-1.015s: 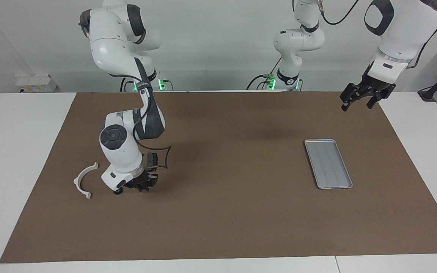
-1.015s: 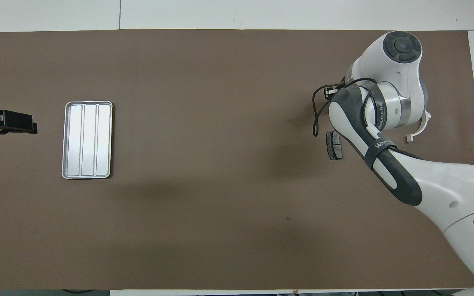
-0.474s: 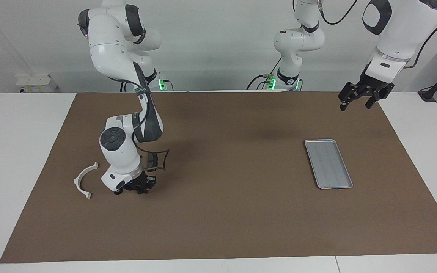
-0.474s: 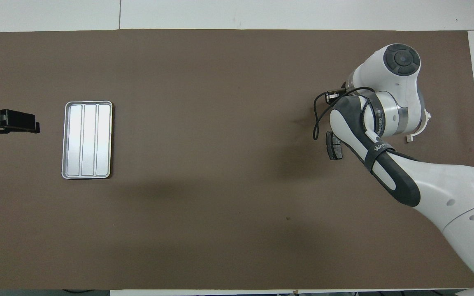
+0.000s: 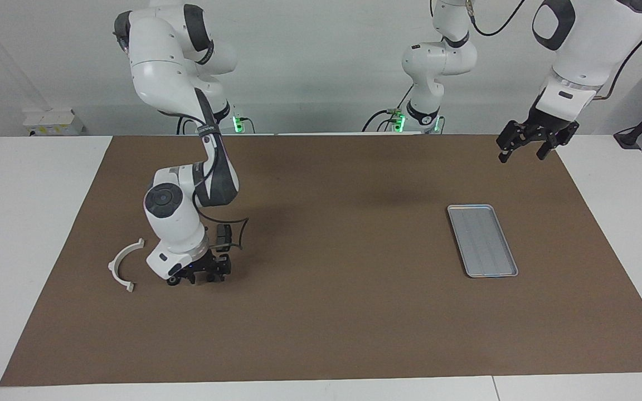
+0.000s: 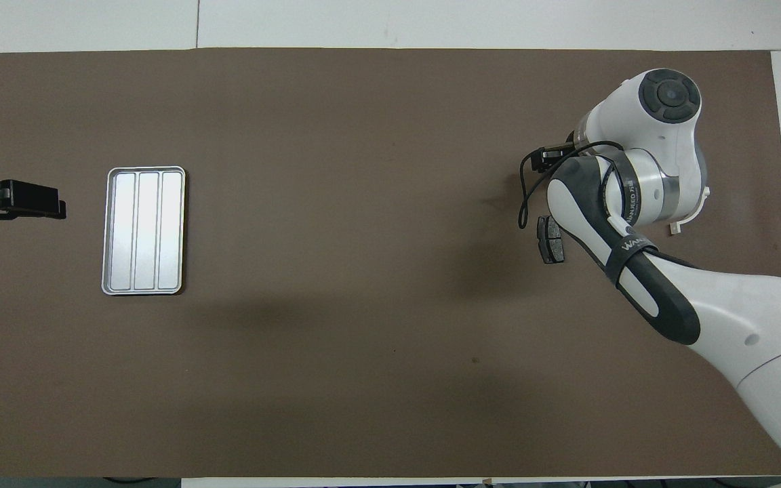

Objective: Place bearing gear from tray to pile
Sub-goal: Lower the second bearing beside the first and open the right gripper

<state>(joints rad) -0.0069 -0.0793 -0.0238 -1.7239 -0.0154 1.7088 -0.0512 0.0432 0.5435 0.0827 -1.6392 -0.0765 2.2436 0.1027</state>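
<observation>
- The right gripper [image 5: 201, 277] is low at the mat [image 5: 326, 312], in the pile between the white arc [image 5: 123, 264] and a dark pad [image 6: 552, 240]. It is opening.
- No gear shows on the tray [image 5: 482, 240], which lies toward the left arm's end.
- The left gripper [image 5: 527, 146] waits, open, up in the air at that end.
</observation>
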